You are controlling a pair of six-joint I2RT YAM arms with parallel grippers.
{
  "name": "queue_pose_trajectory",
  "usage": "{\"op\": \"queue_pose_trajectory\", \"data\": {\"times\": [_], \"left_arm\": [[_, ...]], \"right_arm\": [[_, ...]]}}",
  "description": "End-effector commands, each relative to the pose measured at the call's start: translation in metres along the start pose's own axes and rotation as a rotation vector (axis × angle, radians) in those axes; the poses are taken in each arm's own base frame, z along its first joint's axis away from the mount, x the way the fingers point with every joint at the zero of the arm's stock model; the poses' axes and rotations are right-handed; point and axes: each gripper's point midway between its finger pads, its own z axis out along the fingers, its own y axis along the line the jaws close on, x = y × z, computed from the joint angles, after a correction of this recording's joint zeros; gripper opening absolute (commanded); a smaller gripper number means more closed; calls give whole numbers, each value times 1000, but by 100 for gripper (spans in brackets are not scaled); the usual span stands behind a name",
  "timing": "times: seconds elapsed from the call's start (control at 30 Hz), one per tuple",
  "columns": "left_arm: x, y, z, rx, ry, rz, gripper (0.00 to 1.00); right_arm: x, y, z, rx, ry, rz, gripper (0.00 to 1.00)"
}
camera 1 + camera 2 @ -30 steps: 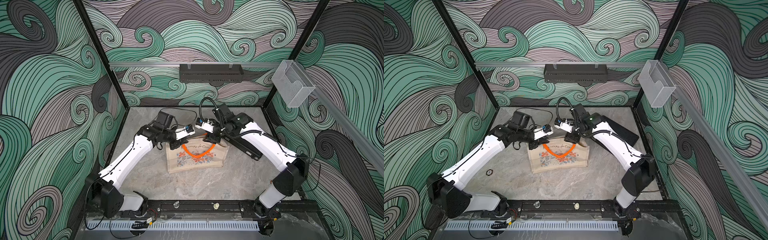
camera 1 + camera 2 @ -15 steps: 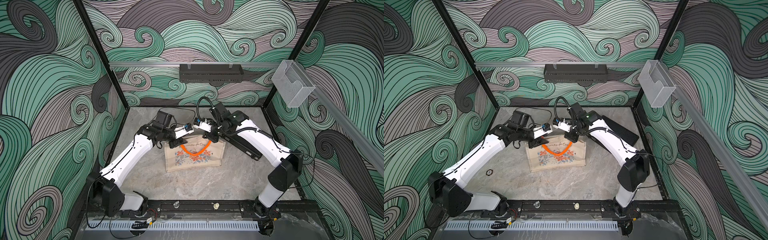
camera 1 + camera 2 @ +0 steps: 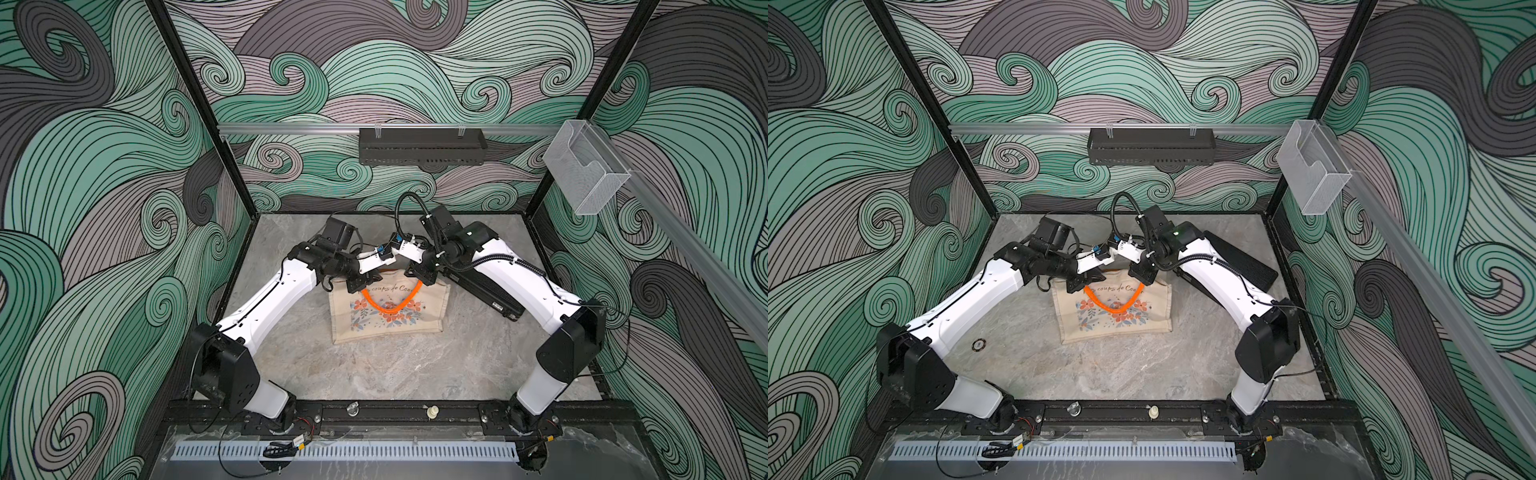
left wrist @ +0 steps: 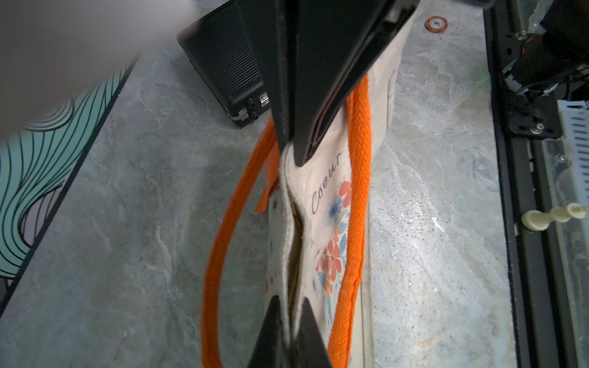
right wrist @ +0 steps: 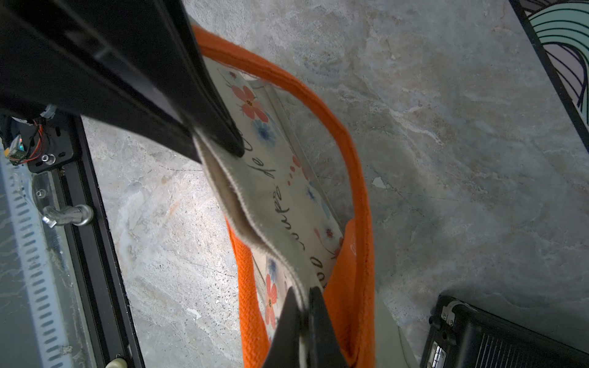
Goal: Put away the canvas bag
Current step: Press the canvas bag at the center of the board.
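canvas bag (image 3: 390, 322): at the centre of the grey marbled floor (image 3: 374, 374), top rim toward 12 o'clock, printed face with flowers and cursive lettering turned toward 6 o'clock
bag base: whether the bottom edge rests on the floor or hangs just clear of it cannot be told
left gripper (image 3: 356, 286): closed tight on the bag's top rim toward its 9 o'clock end, by the word "coups"; in the left wrist view its fingertips (image 4: 271, 334) pinch the folded beige rim with no gap
right gripper (image 3: 419, 277): closed tight on the same rim toward its 3 o'clock end, by "Coeur"; in the right wrist view the rim is squeezed flat between its fingertips (image 5: 287, 334)
orange handles (image 3: 390, 308): one droops in a loop down the printed face between the two grippers; the other loops down the 12 o'clock side, seen in the wrist views
black ribbed box (image 3: 1241, 257): flat on the floor at 2 o'clock of the bag, just beside its rim end, partly under the right arm (image 3: 519, 282)
black wall tray (image 3: 422, 145): hung on the back rail at 12 o'clock
clear bin (image 3: 586, 166): on the side rail at 2 o'clock
chip (image 3: 979, 344): on the floor at 8 o'clock of the bag, well apart from it
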Motion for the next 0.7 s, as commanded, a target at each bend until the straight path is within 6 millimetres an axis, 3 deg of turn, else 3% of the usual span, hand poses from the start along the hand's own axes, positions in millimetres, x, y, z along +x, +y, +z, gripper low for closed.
{"op": "queue_pose_trajectory", "data": {"times": [0.0, 0.07, 0.13, 0.23, 0.33, 0.43, 0.53, 0.67], "left_arm": [[-2, -3, -3, 3, 4, 19, 0], [1, -5, -6, -6, 16, 22, 0], [1, -7, -13, -13, 17, 30, 0], [-4, -17, -25, -4, 0, 50, 0], [0, -23, -30, 8, 10, 54, 0], [8, -24, -32, 4, 28, 62, 0], [8, -24, -38, -8, 20, 59, 0], [8, -22, -43, -13, 2, 62, 0]], "right_arm": [[-2, 10, -7, -16, -21, -37, 2], [1, 6, -9, 9, -8, -49, 10], [1, 6, -13, 23, -10, -58, 34], [3, 6, -16, 33, -6, -71, 54], [7, 5, -19, 43, 16, -81, 58], [15, 7, -22, 42, 48, -81, 75], [25, 6, -22, 53, 90, -62, 86], [35, 5, -17, 30, 124, -35, 87]]}}
